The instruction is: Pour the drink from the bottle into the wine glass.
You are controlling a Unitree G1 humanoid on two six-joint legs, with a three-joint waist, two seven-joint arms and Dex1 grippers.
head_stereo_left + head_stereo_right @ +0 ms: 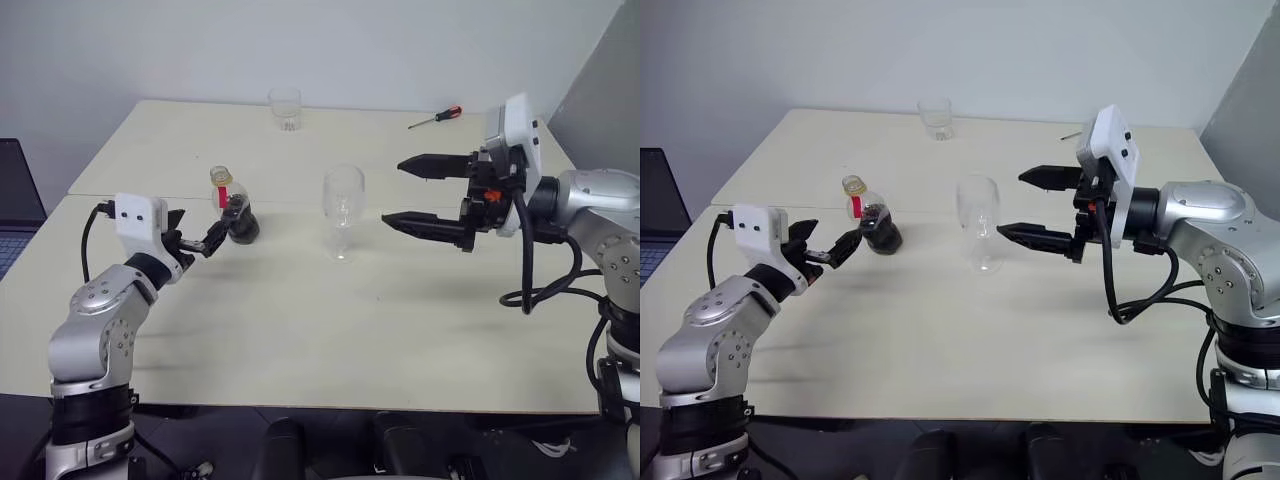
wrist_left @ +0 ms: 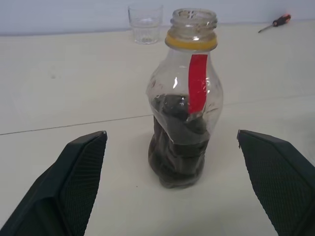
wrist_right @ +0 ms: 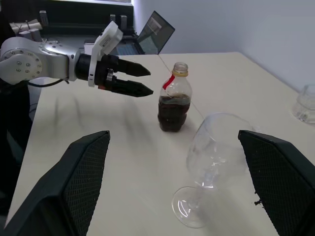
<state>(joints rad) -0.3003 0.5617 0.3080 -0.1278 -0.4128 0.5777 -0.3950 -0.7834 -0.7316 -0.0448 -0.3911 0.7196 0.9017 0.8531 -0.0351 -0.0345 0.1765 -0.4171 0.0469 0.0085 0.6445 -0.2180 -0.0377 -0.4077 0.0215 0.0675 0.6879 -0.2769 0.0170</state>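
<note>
Reaching in from your near left, the left gripper (image 1: 193,238) points at the bottle (image 1: 235,208) with its jaws spread wide. They hold nothing. In the left wrist view the bottle stands upright between the two fingers (image 2: 69,187), apart from both.

The bottle sits on the table (image 1: 300,340), left of centre. Its mouth is open, with a yellowish ring and a red label strip at the neck. The drink (image 2: 178,147), dark brown, fills only its lower part.

Just to the bottle's right stands the glass (image 1: 342,212), upright and empty, on its stem and round foot.

On your right, the right gripper (image 1: 413,192) hangs above the table, pointing left at the glass. Its jaws are spread wide too, one finger above the other, gripping nothing. The lower fingertip is near the glass but not touching.

At the far edge you have a short tumbler (image 1: 285,109) behind the bottle, and a screwdriver (image 1: 436,117) with a red handle to the far right.
</note>
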